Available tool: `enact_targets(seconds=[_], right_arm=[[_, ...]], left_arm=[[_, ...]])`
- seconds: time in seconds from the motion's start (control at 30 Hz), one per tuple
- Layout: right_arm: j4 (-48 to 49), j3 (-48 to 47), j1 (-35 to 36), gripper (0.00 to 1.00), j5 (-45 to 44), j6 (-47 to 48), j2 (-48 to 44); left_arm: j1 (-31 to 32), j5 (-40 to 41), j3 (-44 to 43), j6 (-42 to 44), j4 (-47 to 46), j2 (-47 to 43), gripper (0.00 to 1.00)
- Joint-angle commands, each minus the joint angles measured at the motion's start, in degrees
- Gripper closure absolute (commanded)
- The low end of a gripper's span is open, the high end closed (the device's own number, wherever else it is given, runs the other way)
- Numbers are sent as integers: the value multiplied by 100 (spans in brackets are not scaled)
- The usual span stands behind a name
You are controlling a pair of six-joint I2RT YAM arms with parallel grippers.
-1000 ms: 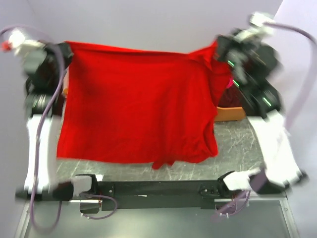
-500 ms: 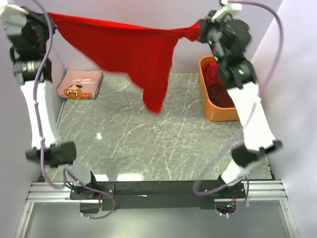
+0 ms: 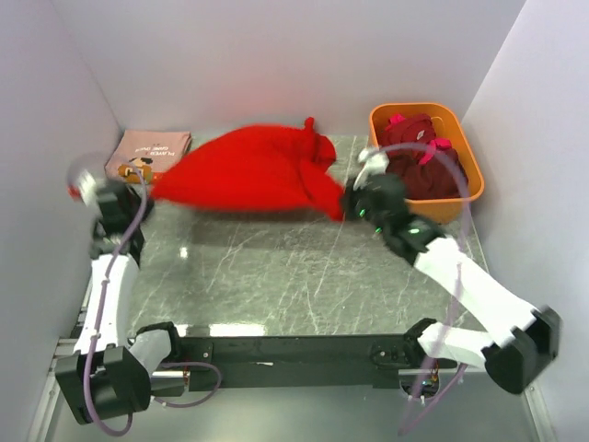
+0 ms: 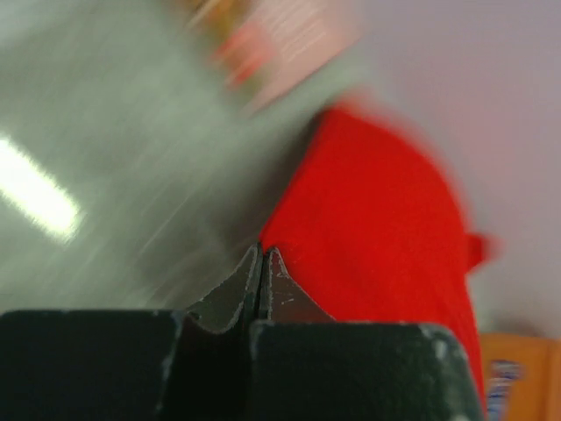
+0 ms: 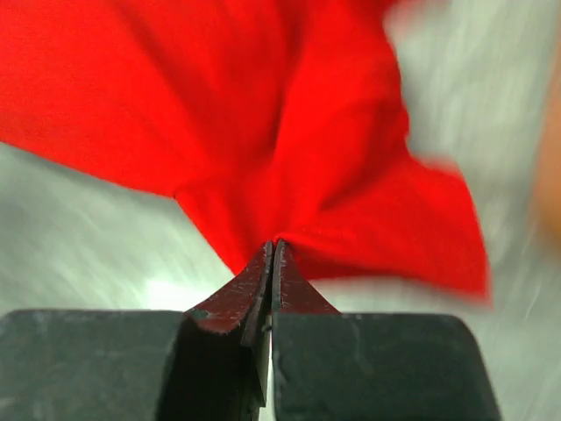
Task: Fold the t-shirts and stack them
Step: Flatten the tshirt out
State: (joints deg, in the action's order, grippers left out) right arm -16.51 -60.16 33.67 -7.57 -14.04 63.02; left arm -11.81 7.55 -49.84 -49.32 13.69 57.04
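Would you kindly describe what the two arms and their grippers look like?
The left arm and right arm have white links, black joints and looping lilac cables. The left gripper and right gripper have dark wedge-shaped fingers.

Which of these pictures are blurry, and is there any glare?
Top view: mostly sharp, left arm smeared at the wrist, glare on the table. Left wrist view: heavy motion blur, bright glare streak. Right wrist view: red shirt blurred, fingers sharp.
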Motion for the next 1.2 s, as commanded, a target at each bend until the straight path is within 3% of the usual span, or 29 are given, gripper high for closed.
enact_targets(seconds=[0.0, 0.17, 0.37, 0.57, 0.83, 0.9, 0.93, 0.97, 1.03, 1.17], right_arm=[[-711, 802, 131, 100, -210, -1352, 209], [-994, 1612, 350, 100, 256, -1847, 193], [-845, 2219, 403, 100, 581, -2234, -53], [-968, 2298, 851, 100, 915, -2304, 219], [-1257, 2457, 1414, 98, 1583, -2788, 123], [-1363, 2396, 1414, 87, 1672, -2779, 61], [-1607, 2343, 1423, 68, 1576, -2771, 78], [-1766, 2290, 1414, 58, 1227, -2770, 87], [-2274, 2071, 1423, 49, 777, -2735, 87], [-2839, 1780, 1388, 42, -120, -2867, -79]], left_arm=[[-32, 378, 1273, -1272, 475, -482, 99], [-32, 677, 2249, -1457, 1396, -1071, 99], [-23, 572, 2778, -1536, 1680, -1757, 99], [-32, 1090, 2550, -1800, 2304, -1933, 99], [-23, 924, 2594, -1950, 2322, -1942, 99], [-32, 967, 2568, -1959, 2383, -1951, 99], [-32, 985, 2559, -1950, 2392, -1968, 99], [-32, 994, 2559, -1924, 2384, -1986, 99], [-32, 968, 2576, -1906, 2340, -2012, 99], [-23, 845, 2585, -1844, 2252, -1986, 99]])
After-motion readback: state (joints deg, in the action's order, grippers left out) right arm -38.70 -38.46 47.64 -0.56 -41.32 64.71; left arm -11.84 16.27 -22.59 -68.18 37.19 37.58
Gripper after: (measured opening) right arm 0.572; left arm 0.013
